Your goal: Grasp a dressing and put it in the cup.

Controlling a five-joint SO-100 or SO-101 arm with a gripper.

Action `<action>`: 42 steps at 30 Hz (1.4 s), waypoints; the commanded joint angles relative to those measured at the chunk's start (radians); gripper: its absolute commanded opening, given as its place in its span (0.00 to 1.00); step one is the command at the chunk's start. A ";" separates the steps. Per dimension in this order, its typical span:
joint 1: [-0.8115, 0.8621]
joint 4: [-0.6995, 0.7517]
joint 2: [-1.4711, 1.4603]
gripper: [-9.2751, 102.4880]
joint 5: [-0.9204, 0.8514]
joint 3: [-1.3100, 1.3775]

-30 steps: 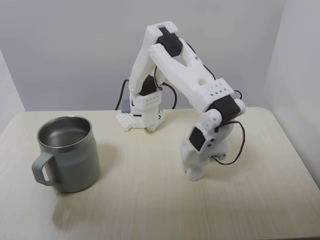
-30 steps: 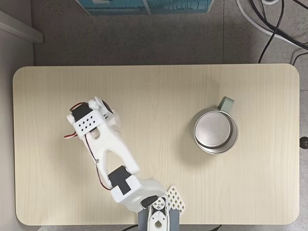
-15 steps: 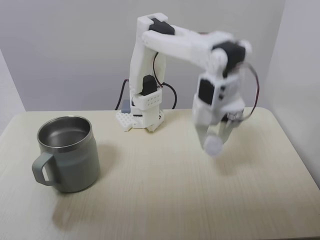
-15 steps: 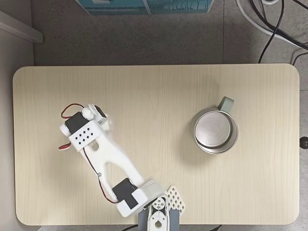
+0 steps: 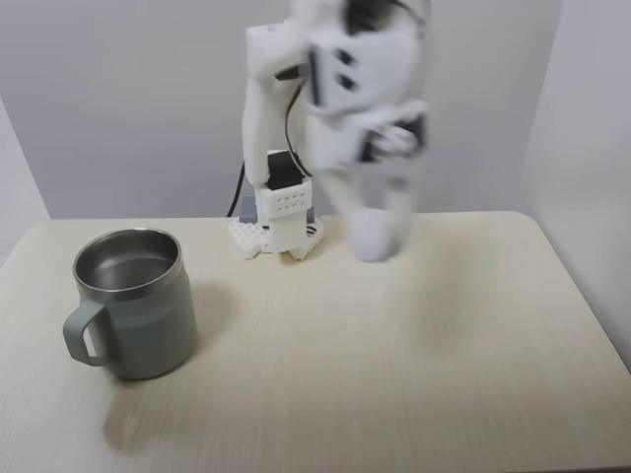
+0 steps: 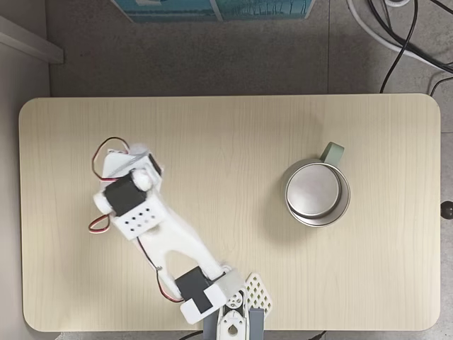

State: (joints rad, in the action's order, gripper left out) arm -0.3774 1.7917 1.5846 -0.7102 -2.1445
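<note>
One roll of dressing (image 5: 372, 239) sits clenched in the blurred claw (image 5: 375, 236), raised above the tabletop (image 5: 414, 335). From the claw, the cup (image 5: 131, 302) stands well apart, leftward in this front view.

The desk (image 6: 226, 127) lies bare between the arm (image 6: 152, 234) near its left edge and the cup (image 6: 316, 193) toward its right edge in a fixed view; the cup is the only obstacle standing there.

Light wood table (image 6: 233, 127); black cables (image 6: 396, 42) + teal box (image 6: 212, 8) on floor.
</note>
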 commanded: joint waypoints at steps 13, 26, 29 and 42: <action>0.764 0.029 -0.187 0.08 0.172 -0.011; 1.015 -0.109 -0.362 0.08 0.149 0.472; 1.019 -0.184 -0.385 0.08 0.150 0.574; 1.037 -0.267 -0.382 0.25 0.126 0.664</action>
State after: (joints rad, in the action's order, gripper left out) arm 0.6504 1.5355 1.2287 -0.5722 -1.4772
